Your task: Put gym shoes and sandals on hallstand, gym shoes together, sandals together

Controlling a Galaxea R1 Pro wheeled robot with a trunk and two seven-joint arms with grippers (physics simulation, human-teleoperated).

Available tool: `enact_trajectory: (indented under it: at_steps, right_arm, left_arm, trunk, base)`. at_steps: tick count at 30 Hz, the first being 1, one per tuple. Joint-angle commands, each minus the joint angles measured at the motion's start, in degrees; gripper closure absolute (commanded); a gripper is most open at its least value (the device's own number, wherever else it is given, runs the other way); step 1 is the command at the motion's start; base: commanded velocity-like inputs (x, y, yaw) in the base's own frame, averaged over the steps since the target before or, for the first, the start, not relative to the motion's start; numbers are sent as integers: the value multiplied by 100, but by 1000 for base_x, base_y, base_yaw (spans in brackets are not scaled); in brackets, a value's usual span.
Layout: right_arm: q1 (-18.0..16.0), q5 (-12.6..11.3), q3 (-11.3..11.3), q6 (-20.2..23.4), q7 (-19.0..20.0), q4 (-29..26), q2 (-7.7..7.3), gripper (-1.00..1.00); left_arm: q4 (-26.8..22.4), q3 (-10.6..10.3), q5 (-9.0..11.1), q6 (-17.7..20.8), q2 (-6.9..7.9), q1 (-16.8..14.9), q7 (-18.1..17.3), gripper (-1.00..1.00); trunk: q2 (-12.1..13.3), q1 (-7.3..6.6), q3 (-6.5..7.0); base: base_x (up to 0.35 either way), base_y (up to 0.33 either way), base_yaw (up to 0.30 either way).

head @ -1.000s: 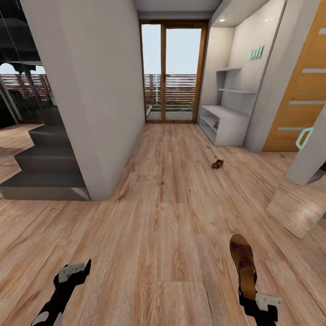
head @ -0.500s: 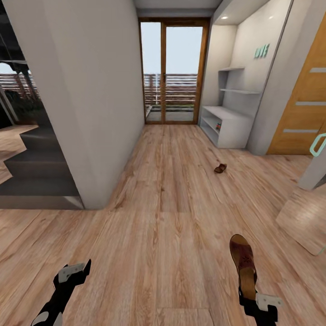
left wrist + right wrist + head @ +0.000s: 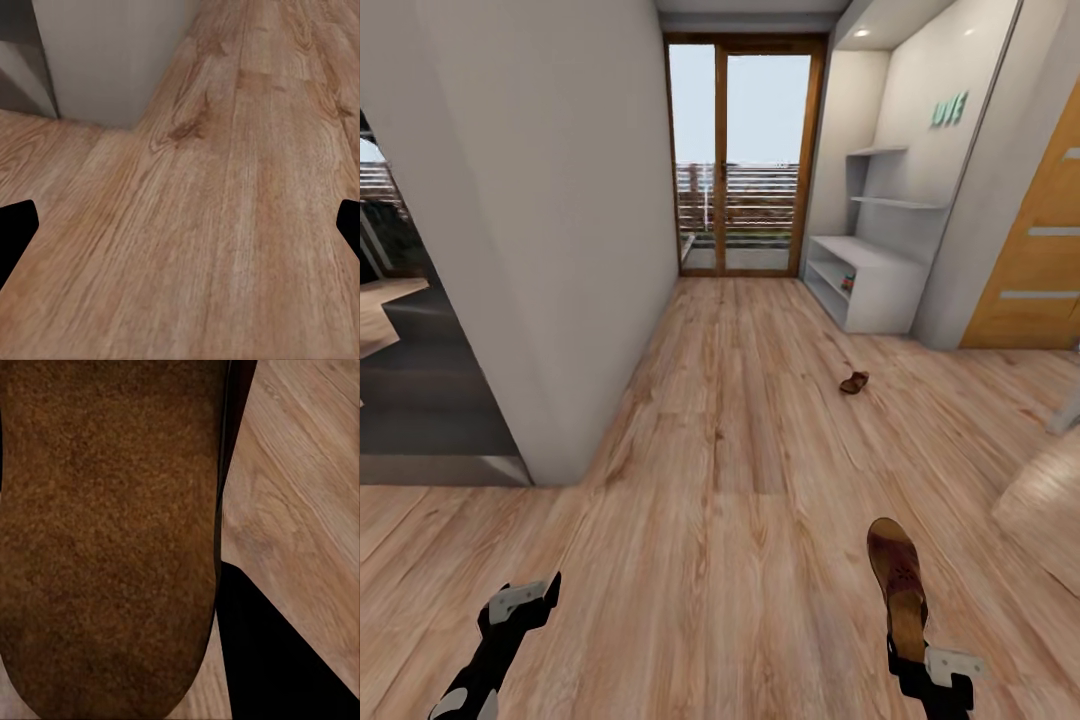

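Head view: at the lower left my black-and-white left gripper (image 3: 525, 600) hangs over the light-brown wood-grain plank corridor floor (image 3: 740, 480), its jaws spread wide with nothing between them; in the left wrist view the two dark fingertips (image 3: 16, 232) sit at opposite edges with bare planks between. Beside that arm rises a plain white wall corner (image 3: 560, 250), and straight ahead at the corridor's end stands a wood-framed glass double door (image 3: 745, 160). To the right of the door, in a recess, is the light-grey hallstand with two open shelf levels and staggered wall shelves above (image 3: 870, 275). On the floor in front of it, apart from it, lies a small dark-brown strap sandal (image 3: 853, 382). At the lower right my right gripper (image 3: 915, 655) is clamped on the heel end of the second dark-brown sandal with a tan sole (image 3: 898, 580), toe pointing away from me; in the right wrist view its brown footbed (image 3: 112, 532) is close to the camera.
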Motion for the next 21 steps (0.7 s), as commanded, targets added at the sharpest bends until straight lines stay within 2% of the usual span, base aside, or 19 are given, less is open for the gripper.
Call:
enact_trajectory:
  at_steps: [1,21]
  right_arm:
    - [-4,-61,23,-18,5,2,-2,100]
    - [-5,-61,23,-18,5,2,-2,100]
  left_arm:
    - [3,48,-58,-24,-5,-7,-35,-100]
    - [3,46,-63,-16,-5,-7,-35,-100]
  trunk:
    - [-2,2,-5]
    - [-2,2,-5]
  base:
    - [338,0,0]
    - [338,0,0]
